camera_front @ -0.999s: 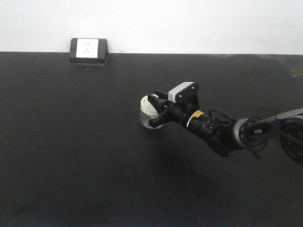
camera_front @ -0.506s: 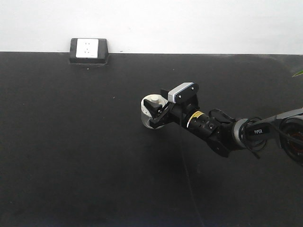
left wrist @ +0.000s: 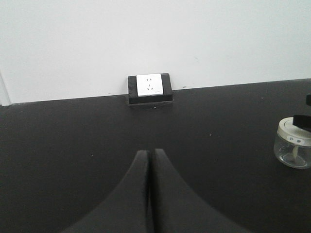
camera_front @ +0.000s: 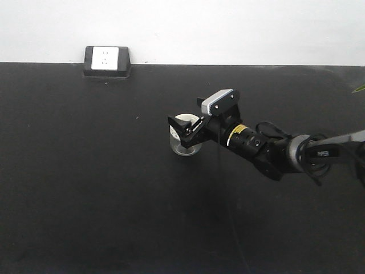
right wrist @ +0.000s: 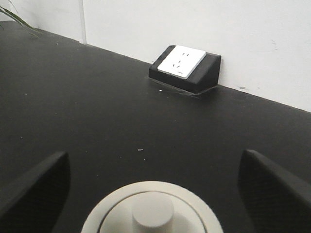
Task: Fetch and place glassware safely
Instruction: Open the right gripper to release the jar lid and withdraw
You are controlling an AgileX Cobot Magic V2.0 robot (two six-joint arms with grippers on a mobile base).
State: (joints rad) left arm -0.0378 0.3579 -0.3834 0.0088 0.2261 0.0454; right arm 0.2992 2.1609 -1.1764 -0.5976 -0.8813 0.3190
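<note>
The glass jar (camera_front: pixel 182 145) with its cream-white knobbed lid stands upright on the black table (camera_front: pixel 85 171). My right gripper (camera_front: pixel 185 129) is open and hovers at lid height, one finger on each side of the jar. In the right wrist view the lid (right wrist: pixel 153 213) sits low between the two spread fingers (right wrist: pixel 34 189), with clear gaps on both sides. The left wrist view shows the jar (left wrist: pixel 293 144) at the far right with a black fingertip over its lid. My left gripper (left wrist: pixel 149 154) is shut and empty, far to the left of the jar.
A black wedge-shaped box with a white wall socket (camera_front: pixel 106 60) stands at the table's back edge against the white wall; it also shows in the left wrist view (left wrist: pixel 149 87) and the right wrist view (right wrist: pixel 184 62). A green plant leaf (camera_front: pixel 359 88) pokes in at the right.
My right gripper has opened and risen slightly. The jar, tilted in its grip half a second ago, now stands upright on the table.
</note>
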